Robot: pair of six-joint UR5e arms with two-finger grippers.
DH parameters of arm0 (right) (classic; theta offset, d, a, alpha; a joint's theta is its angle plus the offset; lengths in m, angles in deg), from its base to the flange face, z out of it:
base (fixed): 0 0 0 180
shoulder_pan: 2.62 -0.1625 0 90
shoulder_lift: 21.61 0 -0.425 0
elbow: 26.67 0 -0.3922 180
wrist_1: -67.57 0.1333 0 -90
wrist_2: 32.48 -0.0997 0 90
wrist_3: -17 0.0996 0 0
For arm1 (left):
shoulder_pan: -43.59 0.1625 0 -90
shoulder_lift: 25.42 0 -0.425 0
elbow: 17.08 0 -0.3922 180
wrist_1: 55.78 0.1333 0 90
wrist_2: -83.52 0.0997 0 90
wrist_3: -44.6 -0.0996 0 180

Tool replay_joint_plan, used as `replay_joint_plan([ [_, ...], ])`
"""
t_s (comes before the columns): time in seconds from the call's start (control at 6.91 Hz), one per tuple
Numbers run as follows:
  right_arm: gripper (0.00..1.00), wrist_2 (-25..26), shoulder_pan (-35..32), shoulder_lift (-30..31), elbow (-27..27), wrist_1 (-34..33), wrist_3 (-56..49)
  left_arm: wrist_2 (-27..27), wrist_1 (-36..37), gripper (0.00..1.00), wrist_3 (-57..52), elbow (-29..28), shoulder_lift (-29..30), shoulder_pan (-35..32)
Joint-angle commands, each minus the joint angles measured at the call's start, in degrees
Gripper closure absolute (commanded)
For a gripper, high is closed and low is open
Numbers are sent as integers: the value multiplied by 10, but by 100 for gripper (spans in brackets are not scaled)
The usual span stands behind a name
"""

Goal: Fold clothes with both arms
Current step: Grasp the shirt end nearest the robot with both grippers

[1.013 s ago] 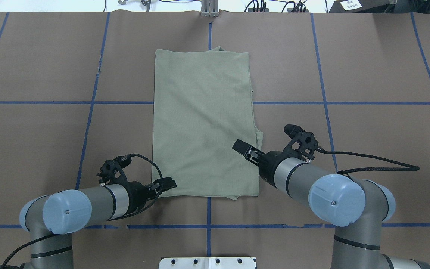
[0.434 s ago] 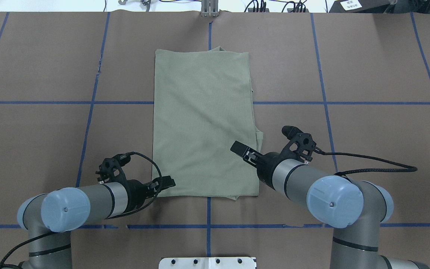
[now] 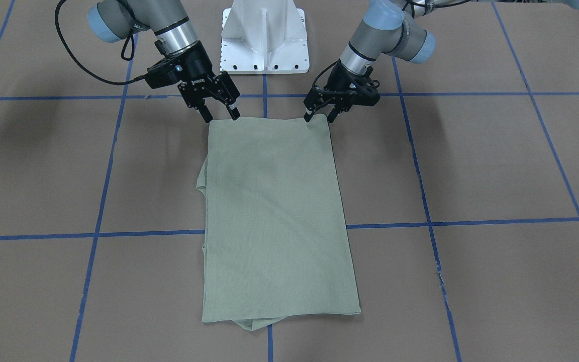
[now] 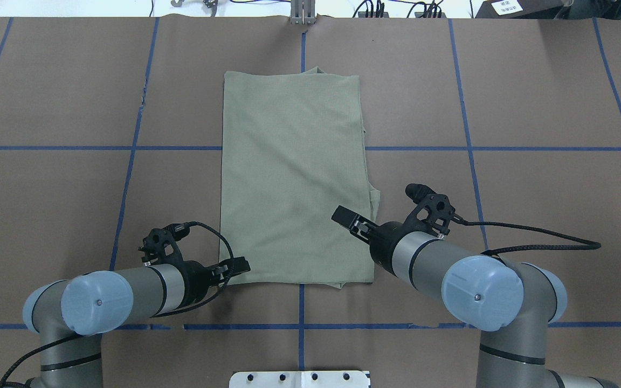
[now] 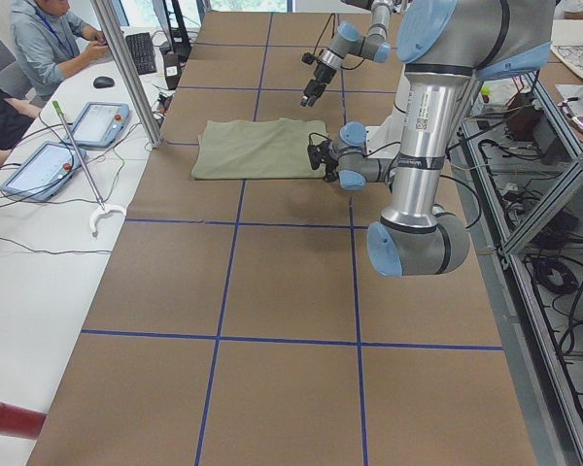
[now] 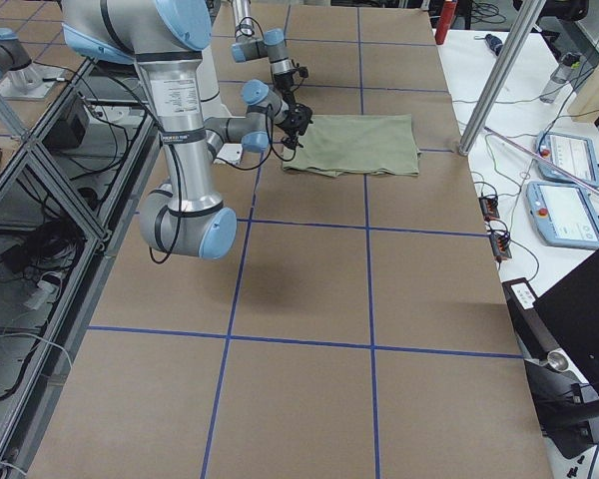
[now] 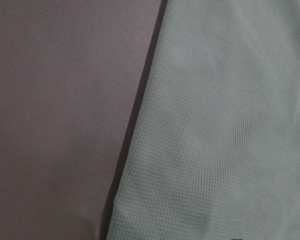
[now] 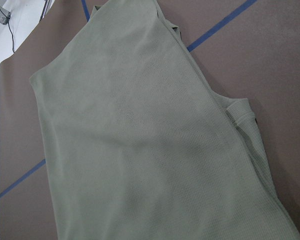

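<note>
Judging from how things lie, the step in hand is to take the two corners of the shirt's near end and fold it over toward the far end. The shirt (image 3: 274, 211) lies flat in the middle of the table (image 3: 470, 166) as a long narrow rectangle, with one short end toward the robot and the other far from it. The left gripper (image 3: 318, 117) is low at the near left corner with its fingers spread apart and nothing between them. Its wrist view shows the cloth edge from very close. The right gripper (image 3: 220, 116) is also spread and empty, and it seems to hang higher over the near right corner, since its wrist view takes in almost the whole garment. To do this well, I would bring the right one down to the same height, so that both close at the same moment and each catches all the layers. A small flap (image 3: 201, 181) sticks out on the right long side, so the right fingers should bite a little inward. After that the arms should lift together and keep the edge straight between them.
</note>
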Motion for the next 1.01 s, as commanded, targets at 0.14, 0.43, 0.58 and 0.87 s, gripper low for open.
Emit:
replay_joint_plan([
  [0.14,0,0,0,0,0,0,0,-5,1,20,-3,1,1,2],
  [0.43,0,0,1,1,0,0,0,-3,1,66,-2,0,4,4],
  [0.58,0,0,1,1,1,0,0,-3,1,98,-2,0,5,4],
  [0.87,0,3,8,-4,10,-2,4,-1,1,100,-3,1,5,3],
])
